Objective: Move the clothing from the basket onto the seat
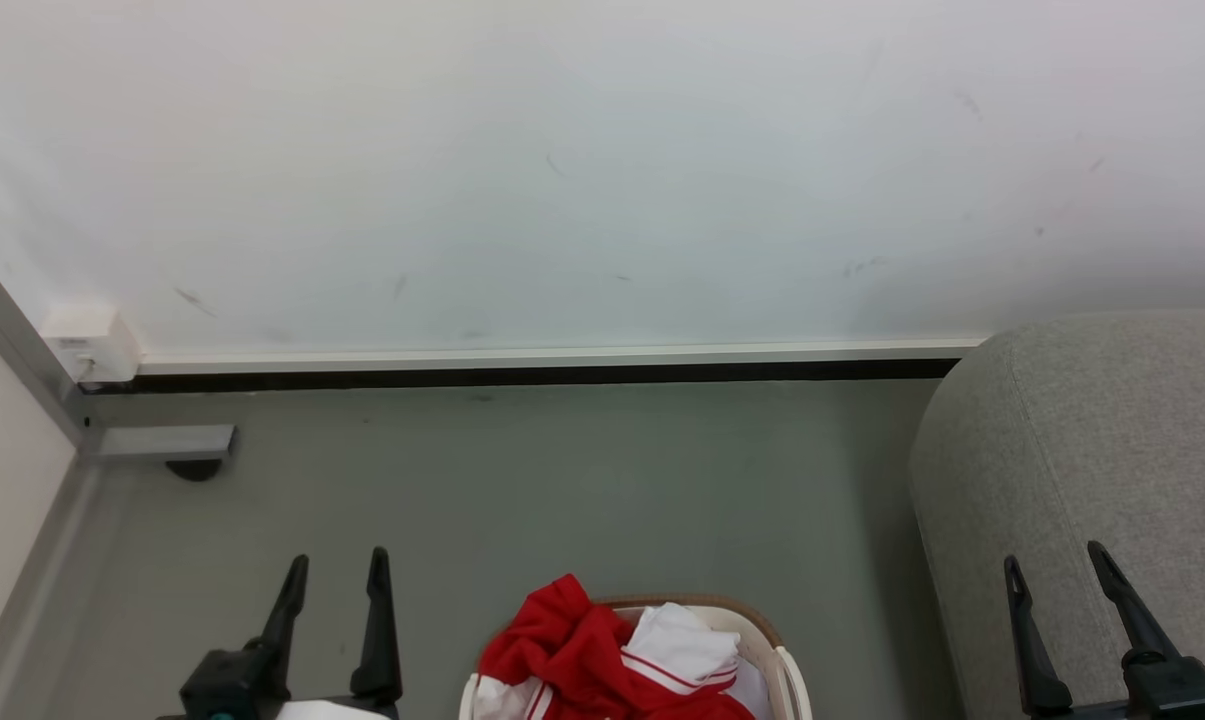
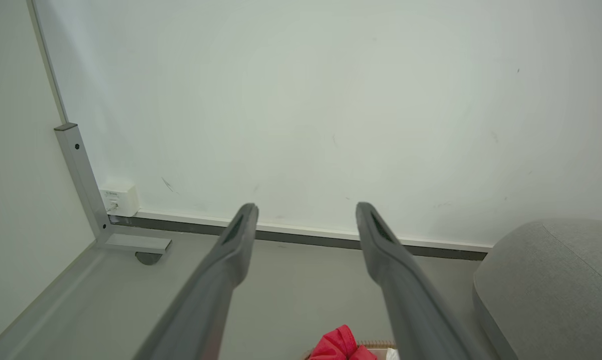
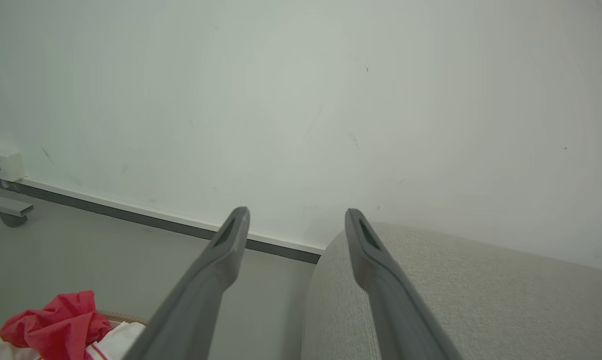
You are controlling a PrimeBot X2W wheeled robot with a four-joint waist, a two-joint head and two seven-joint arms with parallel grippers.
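Left gripper point(image 1: 340, 558): fingers spread wide, nothing between them; it sits at the lower left of the head view, fingers pointing up, over grey floor point(image 1: 562, 480) and beside the basket point(image 1: 790, 672) without touching it. Right gripper point(image 1: 1052, 556): also spread wide and empty, at the lower right, its fingers showing against the seat point(image 1: 1092, 440); contact with the upholstery cannot be told. Clothing point(image 1: 582, 650): a crumpled red heap with a white panel and red-and-white stripe trim, lying in the basket and rising above its tan-brown rim, at the bottom centre between the two grippers. The basket is cut off by the frame's lower edge and stands on the floor just left of the seat's rounded corner. The seat is light grey fabric with its far end near the wall point(image 1: 562, 170). A dark skirting strip point(image 1: 542, 374) runs along the wall's foot. A metal post point(image 1: 12, 320) with a foot bracket stands at the left corner, with a small white box point(image 1: 90, 342) next to it.
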